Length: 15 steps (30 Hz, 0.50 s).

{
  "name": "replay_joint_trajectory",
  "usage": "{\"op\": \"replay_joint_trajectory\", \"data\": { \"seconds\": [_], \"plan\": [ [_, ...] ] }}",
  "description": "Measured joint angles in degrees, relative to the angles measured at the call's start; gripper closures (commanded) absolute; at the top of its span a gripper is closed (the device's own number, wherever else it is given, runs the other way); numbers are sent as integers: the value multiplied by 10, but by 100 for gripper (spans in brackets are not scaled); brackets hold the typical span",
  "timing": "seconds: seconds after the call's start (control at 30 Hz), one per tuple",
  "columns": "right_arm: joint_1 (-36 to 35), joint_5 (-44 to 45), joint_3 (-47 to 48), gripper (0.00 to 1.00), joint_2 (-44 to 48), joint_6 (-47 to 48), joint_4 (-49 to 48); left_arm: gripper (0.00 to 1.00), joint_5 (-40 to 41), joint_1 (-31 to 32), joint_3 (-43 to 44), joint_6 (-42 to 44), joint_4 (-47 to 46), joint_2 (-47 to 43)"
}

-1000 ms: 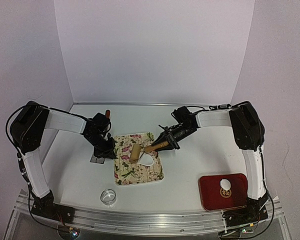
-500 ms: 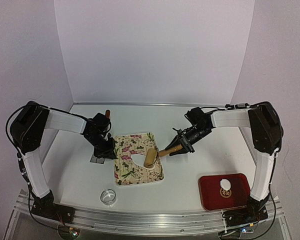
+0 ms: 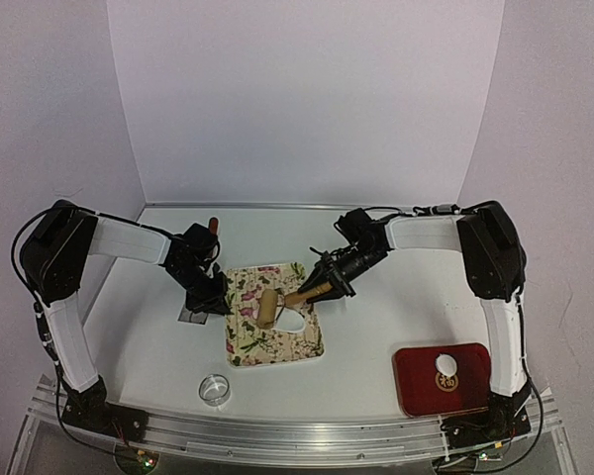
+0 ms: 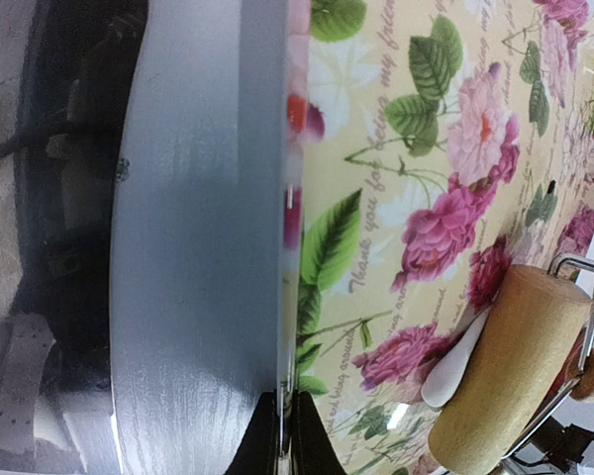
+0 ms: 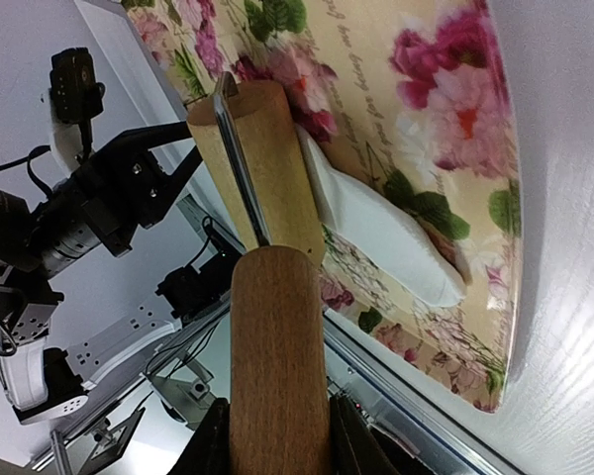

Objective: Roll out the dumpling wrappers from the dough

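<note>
**Roller-to-Dough Alignment for the Next Stroke**

Nearest the arm bases, a small round ring cutter (image 3: 214,388) is found on the left and a red rectangular tray (image 3: 472,398) on the right. One dumpling wrapper (image 3: 445,364), a thin round white disc, is seated in the tray.

Farther out, the floral-printed rectangular board (image 3: 246,341) is clamped at its left edge by the left gripper (image 3: 206,297). Its jaws are closed flat on the thin rim.

On the board, the irregular white dough piece (image 3: 293,320) is located just beside the light wooden roller (image 3: 267,308), on the side facing the right gripper (image 3: 329,282). The roller's long axis is oriented roughly near-to-far. Its wooden handle (image 5: 277,356) is directed crosswise toward the far right and is pinched between the right jaws.

A stroke drawn toward the right gripper is judged necessary to carry the roller over the dough.
</note>
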<state>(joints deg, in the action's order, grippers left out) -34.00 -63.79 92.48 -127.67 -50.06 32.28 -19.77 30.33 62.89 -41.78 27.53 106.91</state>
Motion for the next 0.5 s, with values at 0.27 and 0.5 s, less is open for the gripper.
{"op": "replay_joint_trajectory", "data": {
  "seconds": [0.27,0.5],
  "plan": [
    [13,62,-51,100,71,2,37,100,0,0,1,1,1,0],
    [15,101,-44,100,94,14,83,100,4,0,10,9,6,0]
  ]
}}
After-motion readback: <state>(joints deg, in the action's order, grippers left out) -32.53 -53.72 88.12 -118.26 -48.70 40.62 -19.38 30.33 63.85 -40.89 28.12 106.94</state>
